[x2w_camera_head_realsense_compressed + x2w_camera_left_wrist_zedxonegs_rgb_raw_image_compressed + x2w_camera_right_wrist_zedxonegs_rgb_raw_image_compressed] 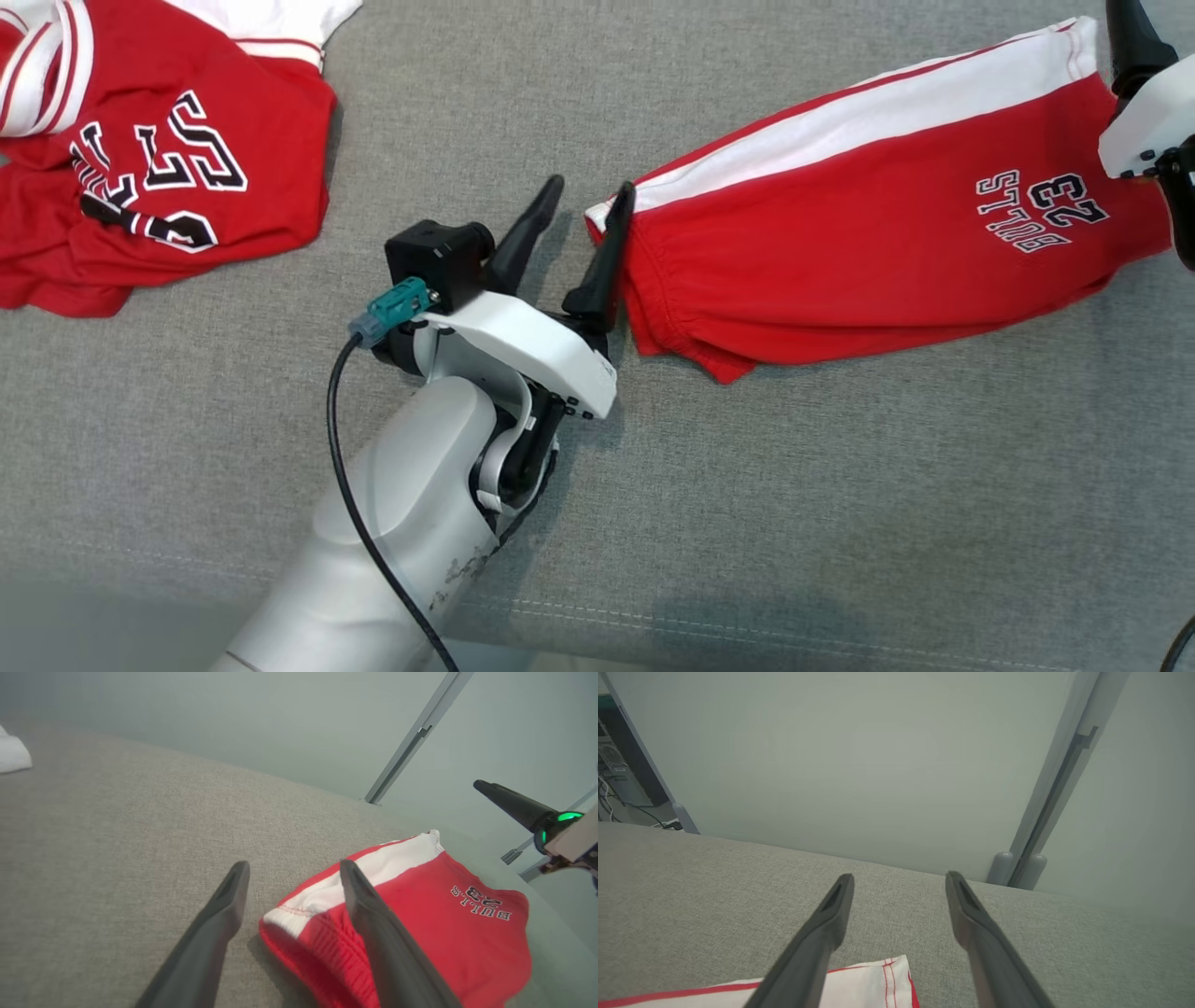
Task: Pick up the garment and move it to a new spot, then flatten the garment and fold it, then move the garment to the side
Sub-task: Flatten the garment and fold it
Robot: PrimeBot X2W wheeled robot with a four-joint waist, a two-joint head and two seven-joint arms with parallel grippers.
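Holding left gripper (590,189) wide open mid-frame, empty, one finger (602,252) at the red shorts (887,233)' edge. Holding right gripper (900,877) equally wide, empty, over their white corner.

The red shorts (840,252) carry a small print near one end, dark letters edged in white: the word "BULLS" with the number "23" beside it. In the head view it reads upside down. In the left wrist view the same "BULLS 23" shows, smaller and also upside down, on the far part of the red cloth.

The red jersey (233,112) bears much larger dark letters with white outlines. They are tilted and broken by folds, so the full word cannot be read.
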